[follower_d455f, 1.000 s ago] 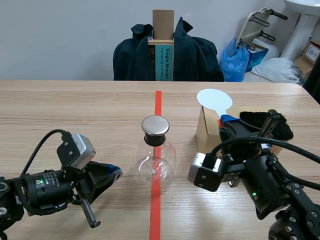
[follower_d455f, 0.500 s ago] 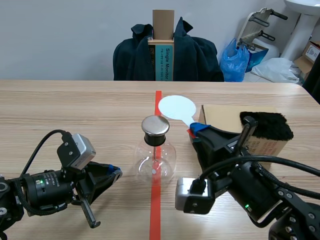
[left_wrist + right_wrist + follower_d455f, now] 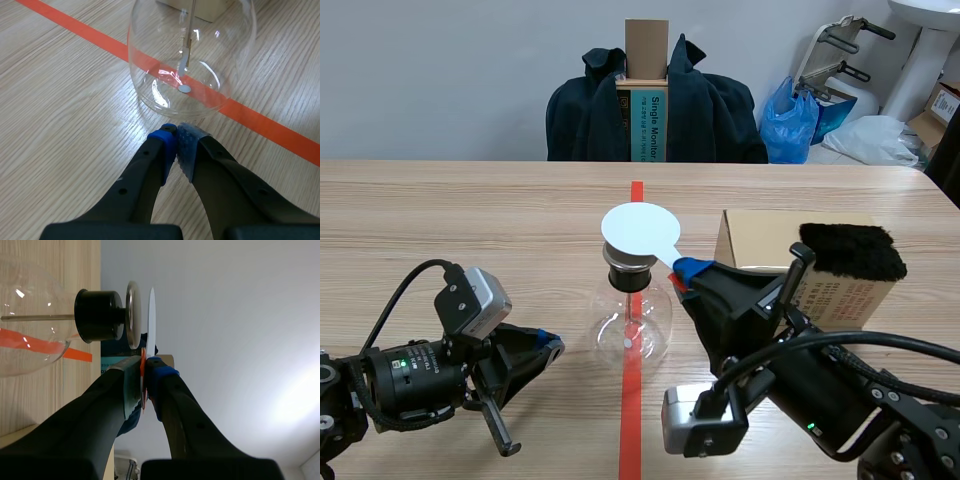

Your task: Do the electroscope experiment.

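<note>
You lose most of the flask's point(image 3: 632, 325) metal cap point(image 3: 132, 315) behind the white disc point(image 3: 640, 231). The right gripper point(image 3: 683, 268) hides the cardboard box's point(image 3: 760, 240) near left corner.

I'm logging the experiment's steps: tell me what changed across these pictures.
The right gripper, shut on the white round paddle, carried it leftward from above the brown cardboard box to just over the metal cap of the clear glass flask; a thin gap shows. The left gripper, flask, box and black fur pad stayed put.

The glass flask point(image 3: 192, 55) blocks the way just ahead of the left gripper point(image 3: 176, 145)'s closed jaws, with bare table point(image 3: 60, 100) either side. Its metal cap point(image 3: 131, 315) seemingly almost touches the white disc point(image 3: 151, 320) clamped in the right gripper point(image 3: 145, 367).
</note>
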Motion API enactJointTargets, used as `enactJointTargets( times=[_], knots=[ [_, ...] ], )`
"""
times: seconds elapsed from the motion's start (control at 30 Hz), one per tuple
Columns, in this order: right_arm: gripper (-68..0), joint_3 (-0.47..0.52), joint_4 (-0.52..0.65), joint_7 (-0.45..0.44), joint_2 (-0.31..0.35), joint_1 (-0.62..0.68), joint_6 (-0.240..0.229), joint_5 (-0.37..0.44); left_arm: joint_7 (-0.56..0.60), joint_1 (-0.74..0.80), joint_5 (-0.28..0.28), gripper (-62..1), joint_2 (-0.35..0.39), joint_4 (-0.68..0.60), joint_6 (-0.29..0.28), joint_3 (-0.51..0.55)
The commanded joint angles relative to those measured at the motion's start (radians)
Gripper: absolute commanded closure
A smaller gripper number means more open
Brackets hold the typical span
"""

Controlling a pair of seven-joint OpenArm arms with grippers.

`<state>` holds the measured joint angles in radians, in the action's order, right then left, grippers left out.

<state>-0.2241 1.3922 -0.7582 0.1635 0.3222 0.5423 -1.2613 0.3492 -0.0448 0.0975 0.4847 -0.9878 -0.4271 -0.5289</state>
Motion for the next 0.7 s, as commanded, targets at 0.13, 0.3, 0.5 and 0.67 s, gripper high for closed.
enactJointTargets(
  times=[0.13, 0.3, 0.5, 0.67],
  knots=[
    [-0.8, 0.007, 0.031, -0.001, 0.011, -0.006, 0.011, 0.008, 0.013, -0.005, 0.010, -2.8, -0.008, -0.019, -0.003, 0.011],
    [-0.8, 0.007, 0.031, -0.001, 0.011, -0.006, 0.011, 0.008, 0.009, -0.005, 0.010, -2.8, -0.008, -0.019, -0.003, 0.011],
    [-0.8, 0.007, 0.031, 0.008, 0.011, -0.006, 0.011, 0.008, 0.009, -0.005, 0.010, -2.8, -0.008, -0.019, -0.003, 0.011],
    [-0.8, 0.007, 0.031, 0.090, 0.011, -0.006, 0.011, 0.008, 0.009, -0.005, 0.010, -2.8, -0.008, -0.019, -0.003, 0.011]
  ],
)
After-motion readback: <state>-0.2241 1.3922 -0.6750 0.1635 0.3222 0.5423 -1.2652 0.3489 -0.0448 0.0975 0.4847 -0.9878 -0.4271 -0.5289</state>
